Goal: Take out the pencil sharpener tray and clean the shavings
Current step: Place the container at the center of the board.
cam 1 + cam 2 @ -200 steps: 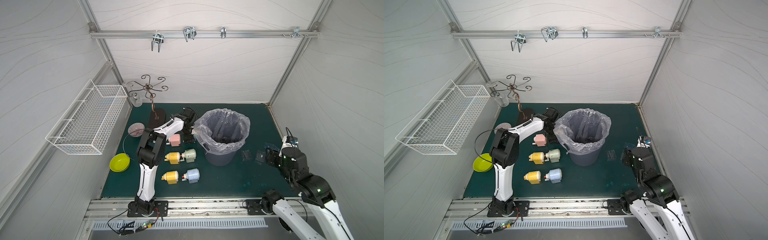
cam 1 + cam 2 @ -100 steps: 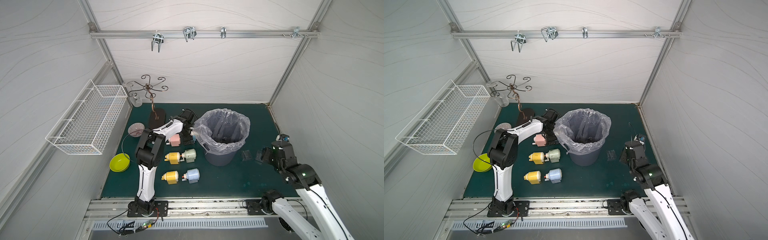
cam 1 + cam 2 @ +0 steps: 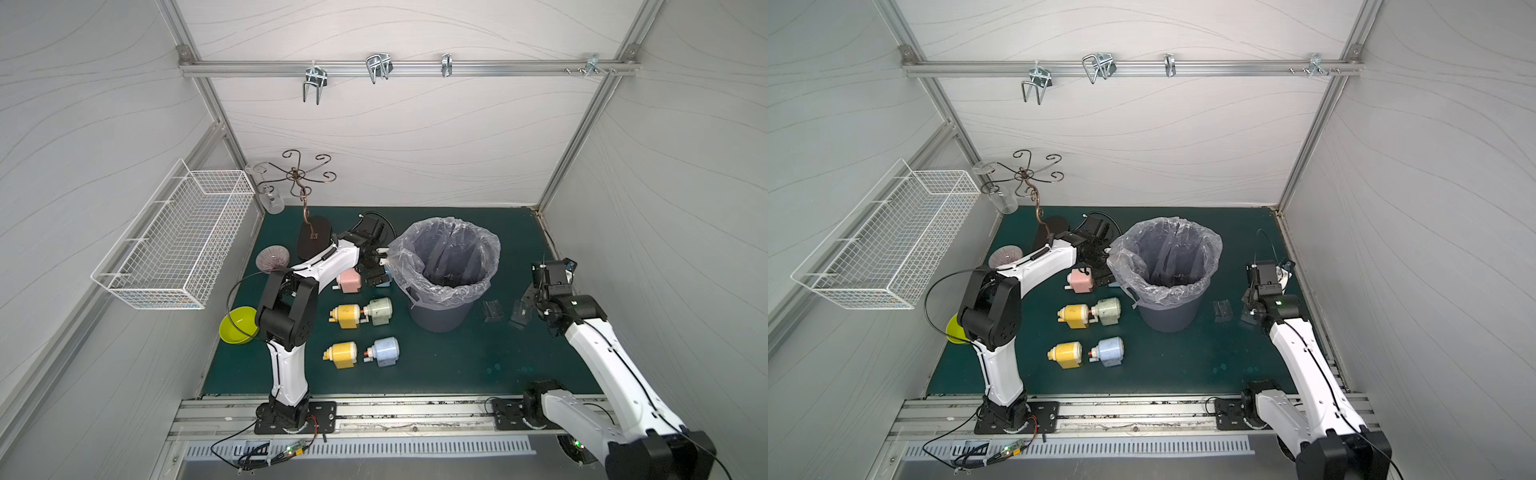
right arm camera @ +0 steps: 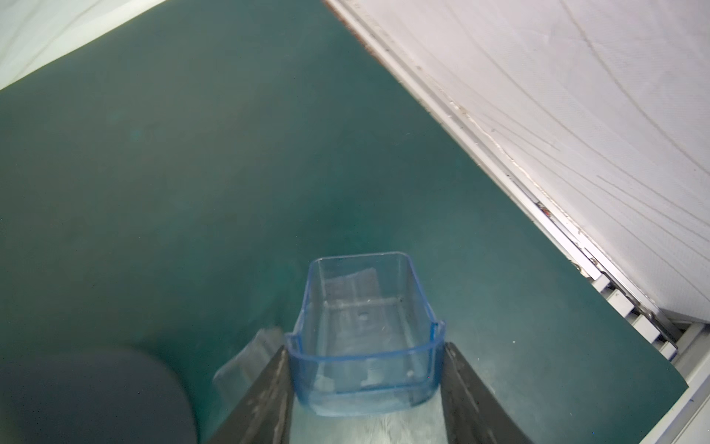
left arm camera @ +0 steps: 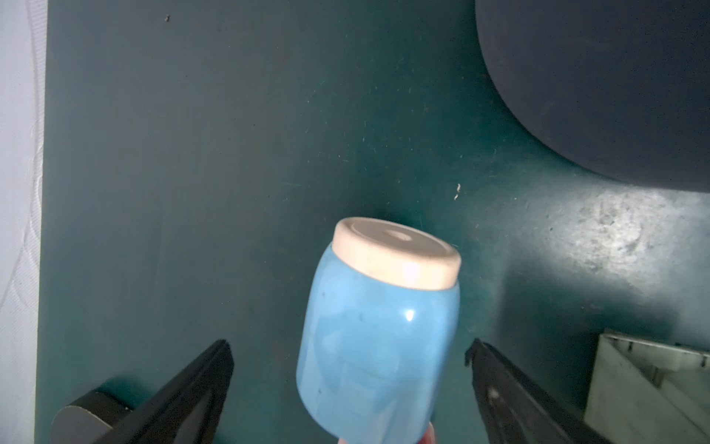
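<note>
Now the right hand (image 4: 365, 348) has reached farther in, clamping the tray (image 4: 361, 307)

A clear, blue-tinted tray (image 4: 365, 307) is clamped between the fingers of the right gripper (image 4: 365, 346), open side showing, with only tiny specks (image 4: 399, 298) inside. A blue sharpener (image 5: 376, 334) is seen lying between the spread jaws of the left gripper (image 5: 347, 342), untouched, cream end pointing away.

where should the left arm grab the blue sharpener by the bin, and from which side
Grip the blue sharpener across its rounded body, behind the cream cap, coming straight in along the wrist's line: the left gripper has its jaws open on either side, so closing there is probably surest.
</note>
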`<state>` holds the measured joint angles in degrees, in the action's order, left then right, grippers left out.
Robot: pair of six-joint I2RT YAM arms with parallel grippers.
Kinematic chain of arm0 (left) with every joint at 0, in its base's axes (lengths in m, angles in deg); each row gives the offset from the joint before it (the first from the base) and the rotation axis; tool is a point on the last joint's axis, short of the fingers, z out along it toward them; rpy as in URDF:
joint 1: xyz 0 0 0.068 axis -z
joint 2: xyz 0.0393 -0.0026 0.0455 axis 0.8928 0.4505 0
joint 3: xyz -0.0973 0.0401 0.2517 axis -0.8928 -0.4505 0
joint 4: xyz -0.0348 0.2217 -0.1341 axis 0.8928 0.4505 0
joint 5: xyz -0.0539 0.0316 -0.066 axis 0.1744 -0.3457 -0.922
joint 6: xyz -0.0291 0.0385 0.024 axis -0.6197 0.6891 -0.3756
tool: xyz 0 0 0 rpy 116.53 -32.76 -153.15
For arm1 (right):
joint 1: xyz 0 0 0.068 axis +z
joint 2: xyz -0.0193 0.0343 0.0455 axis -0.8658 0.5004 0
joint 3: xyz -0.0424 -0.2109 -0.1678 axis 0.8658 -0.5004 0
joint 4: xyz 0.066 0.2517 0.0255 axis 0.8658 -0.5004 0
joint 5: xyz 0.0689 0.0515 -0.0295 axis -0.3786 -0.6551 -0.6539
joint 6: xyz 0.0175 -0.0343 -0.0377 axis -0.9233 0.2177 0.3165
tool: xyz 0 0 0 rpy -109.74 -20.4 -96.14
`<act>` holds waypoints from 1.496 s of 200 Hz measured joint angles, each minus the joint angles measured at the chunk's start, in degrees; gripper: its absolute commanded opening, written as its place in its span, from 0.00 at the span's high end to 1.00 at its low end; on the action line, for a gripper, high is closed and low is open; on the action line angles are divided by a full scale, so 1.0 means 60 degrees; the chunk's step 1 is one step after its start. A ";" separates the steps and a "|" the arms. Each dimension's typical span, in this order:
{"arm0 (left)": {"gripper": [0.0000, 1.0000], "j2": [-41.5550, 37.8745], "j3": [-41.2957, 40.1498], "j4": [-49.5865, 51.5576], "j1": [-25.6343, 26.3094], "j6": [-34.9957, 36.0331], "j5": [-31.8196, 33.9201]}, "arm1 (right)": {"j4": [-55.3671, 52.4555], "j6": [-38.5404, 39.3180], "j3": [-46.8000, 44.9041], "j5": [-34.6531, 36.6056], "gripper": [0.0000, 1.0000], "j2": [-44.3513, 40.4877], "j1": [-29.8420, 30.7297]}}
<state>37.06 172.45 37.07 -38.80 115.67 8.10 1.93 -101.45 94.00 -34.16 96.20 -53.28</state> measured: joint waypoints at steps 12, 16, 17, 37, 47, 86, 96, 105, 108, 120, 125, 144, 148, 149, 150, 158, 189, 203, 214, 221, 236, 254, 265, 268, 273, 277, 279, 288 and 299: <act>0.00 -0.0120 -0.0109 -0.0047 0.0000 -0.0117 0.0000 | 0.0543 -0.0160 -0.0270 0.0073 1.00 0.0215 -0.0346; 0.00 -0.0164 -0.0138 -0.0066 0.0000 -0.0146 0.0000 | 0.0714 -0.0226 -0.0393 0.0076 1.00 0.0273 -0.0448; 0.00 -0.0175 -0.0146 -0.0069 0.0000 -0.0153 0.0000 | 0.0747 -0.0233 -0.0415 0.0076 1.00 0.0280 -0.0466; 0.00 -0.0433 -0.0295 -0.0168 0.0000 -0.0393 0.0004 | 0.1661 -0.0350 -0.1118 0.0051 1.00 0.0499 -0.0943; 0.00 -0.0597 -0.0375 -0.0211 0.0000 -0.0495 0.0007 | 0.1996 -0.0379 -0.1381 0.0022 1.00 0.0630 -0.1122; 0.00 -0.1377 -0.0849 -0.0288 -0.0025 -0.1140 0.0080 | 0.2991 -0.0535 -0.1814 -0.0033 1.00 0.1122 -0.1632; 0.00 -0.1588 -0.1024 -0.0288 -0.0062 -0.1366 0.0102 | 0.3217 -0.0579 -0.1854 -0.0047 1.00 0.1282 -0.1745; 0.00 -0.1778 -0.1209 -0.0295 -0.0080 -0.1581 0.0120 | 0.3406 -0.0645 -0.1869 -0.0058 1.00 0.1443 -0.1840; 0.00 -0.1843 -0.1268 -0.0295 -0.0084 -0.1665 0.0127 | 0.3464 -0.0674 -0.1872 -0.0062 1.00 0.1497 -0.1869; 0.00 -0.2153 -0.1588 -0.0346 -0.0131 -0.1967 0.0142 | 0.3665 -0.0754 -0.1880 -0.0102 1.00 0.1774 -0.2004; 0.00 -0.2291 -0.1738 -0.0368 -0.0146 -0.2087 0.0149 | 0.3734 -0.0783 -0.1880 -0.0124 1.00 0.1883 -0.2055; 0.00 -0.2852 -0.2277 -0.0397 -0.0229 -0.2488 0.0175 | 0.3901 -0.0885 -0.1865 -0.0259 1.00 0.2339 -0.2222; 0.00 -0.2983 -0.2393 -0.0412 -0.0248 -0.2575 0.0175 | 0.3905 -0.0911 -0.1858 -0.0280 1.00 0.2426 -0.2248; 0.00 -0.3005 -0.2415 -0.0415 -0.0251 -0.2586 0.0175 | 0.3905 -0.0911 -0.1858 -0.0280 1.00 0.2441 -0.2251; 0.00 -0.3049 -0.2452 -0.0423 -0.0259 -0.2619 0.0178 | 0.3905 -0.0911 -0.1854 -0.0284 1.00 0.2466 -0.2259; 0.01 -0.3282 -0.2641 -0.0430 -0.0299 -0.2787 0.0182 | 0.3905 -0.0933 -0.1832 -0.0313 1.00 0.2597 -0.2291; 0.00 -0.4328 -0.3275 -0.0430 -0.0430 -0.3453 0.0157 | 0.3861 -0.0951 -0.1614 -0.0481 1.00 0.2881 -0.2331; 0.01 -0.4841 -0.3497 -0.0459 -0.0477 -0.3847 0.0124 | 0.3719 -0.0958 -0.1341 -0.0641 0.99 0.3096 -0.2415; 0.00 -0.5308 -0.3730 -0.0481 -0.0514 -0.4160 0.0091 | 0.3606 -0.0965 -0.1126 -0.0776 0.98 0.3289 -0.2524; 0.00 -0.5643 -0.3898 -0.0495 -0.0532 -0.4393 0.0073 | 0.3537 -0.0969 -0.1024 -0.0867 0.98 0.3402 -0.2601; 0.00 -0.6419 -0.4313 -0.0568 -0.0568 -0.4954 0.0004 | 0.3410 -0.0947 -0.0889 -0.1078 0.98 0.3617 -0.2794; 0.00 -0.7442 -0.4940 -0.0648 -0.0579 -0.5606 -0.0084 | 0.3289 -0.0736 -0.0856 -0.1133 0.97 0.3789 -0.2911; 0.00 -0.8138 -0.5351 -0.0681 -0.0594 -0.6018 -0.0171 | 0.3300 -0.0543 -0.0860 -0.1122 0.96 0.3807 -0.2936; 0.00 -0.8291 -0.5435 -0.0674 -0.0594 -0.6080 -0.0197 | 0.3311 -0.0503 -0.0867 -0.1122 0.96 0.3807 -0.2936; 0.00 -0.8553 -0.5570 -0.0681 -0.0605 -0.6255 -0.0259 | 0.3384 -0.0397 -0.0907 -0.1111 0.96 0.3799 -0.2936; 0.00 -0.8776 -0.5679 -0.0685 -0.0608 -0.6375 -0.0306 | 0.3486 -0.0277 -0.0969 -0.1093 0.95 0.3785 -0.2936; 0.00 -0.8874 -0.5730 -0.0696 -0.0612 -0.6448 -0.0339 | 0.3555 -0.0208 -0.1009 -0.1075 0.95 0.3778 -0.2936; 0.00 -0.9307 -0.5938 -0.0692 -0.0619 -0.6721 -0.0477 | 0.3836 0.0025 -0.1209 -0.1038 0.95 0.3683 -0.2932; 0.00 -0.9723 -0.6116 -0.0692 -0.0623 -0.7049 -0.0663 | 0.4360 0.0401 -0.1570 -0.1016 0.95 0.3486 -0.2925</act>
<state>-21.28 135.76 32.92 -42.54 73.38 4.12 28.09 -99.05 84.58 -40.26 117.11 -70.83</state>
